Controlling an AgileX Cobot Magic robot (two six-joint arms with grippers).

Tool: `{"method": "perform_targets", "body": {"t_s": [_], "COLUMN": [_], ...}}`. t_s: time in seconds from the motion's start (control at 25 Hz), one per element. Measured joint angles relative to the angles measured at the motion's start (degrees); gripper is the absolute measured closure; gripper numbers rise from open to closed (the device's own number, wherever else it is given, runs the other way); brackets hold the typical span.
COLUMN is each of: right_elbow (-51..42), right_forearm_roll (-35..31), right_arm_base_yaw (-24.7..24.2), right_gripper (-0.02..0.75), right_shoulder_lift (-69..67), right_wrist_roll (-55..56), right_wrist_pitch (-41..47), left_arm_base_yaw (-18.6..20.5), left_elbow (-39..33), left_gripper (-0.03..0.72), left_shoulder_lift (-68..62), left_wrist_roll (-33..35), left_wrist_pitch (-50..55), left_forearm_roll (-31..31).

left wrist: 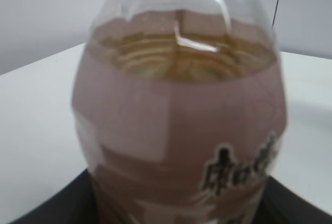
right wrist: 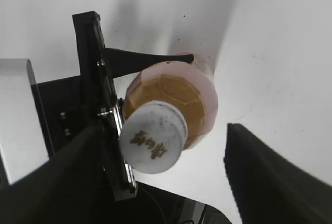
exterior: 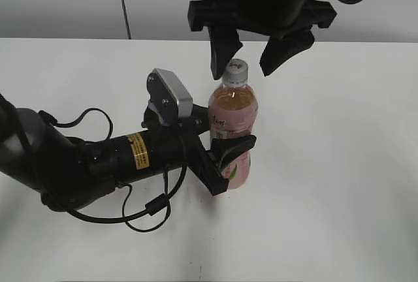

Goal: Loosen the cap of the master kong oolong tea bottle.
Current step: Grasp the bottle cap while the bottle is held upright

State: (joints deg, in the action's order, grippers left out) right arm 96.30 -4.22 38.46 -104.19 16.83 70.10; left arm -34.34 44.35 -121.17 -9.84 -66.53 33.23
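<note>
The master kong oolong tea bottle (exterior: 233, 109) stands upright on the white table, with amber tea and a pink label. Its white cap (exterior: 236, 68) is on the neck. My left gripper (exterior: 230, 163) comes in from the left and is shut on the bottle's lower body. In the left wrist view the bottle (left wrist: 181, 120) fills the frame between the dark jaws (left wrist: 176, 214). My right gripper (exterior: 250, 57) hangs open from above, one finger on each side of the cap without touching it. In the right wrist view the cap (right wrist: 153, 138) lies between its open fingers (right wrist: 166, 177), closer to the left finger.
The white table (exterior: 339, 164) runs back to a pale wall. The left arm's black body and looping cables (exterior: 98, 164) lie across the table's left front. Its silver wrist camera (exterior: 171, 93) stands just left of the bottle.
</note>
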Motion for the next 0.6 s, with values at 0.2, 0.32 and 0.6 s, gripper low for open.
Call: {"method": "perform_targets", "body": {"t_s": [0.2, 0.32, 0.6], "right_elbow": [0.00, 0.00, 0.00], "right_forearm_roll": [0.00, -0.48, -0.50], "right_arm_base_yaw": [0.00, 0.12, 0.12], "right_gripper": [0.337, 0.469, 0.468], "right_shoulder_lift": [0.00, 0.00, 0.00], "right_wrist_roll": [0.00, -0.14, -14.86], "right_wrist_pitch": [0.00, -0.05, -0.09], "left_arm_base_yaw": [0.00, 0.00, 0.00], "left_elbow": [0.00, 0.00, 0.00], "left_gripper": [0.306, 0.306, 0.306], "left_shoulder_lift": [0.00, 0.00, 0.00], "left_wrist_roll": [0.00, 0.00, 0.00], "left_wrist_pitch": [0.00, 0.00, 0.00], "left_forearm_roll": [0.00, 0.10, 0.12]}}
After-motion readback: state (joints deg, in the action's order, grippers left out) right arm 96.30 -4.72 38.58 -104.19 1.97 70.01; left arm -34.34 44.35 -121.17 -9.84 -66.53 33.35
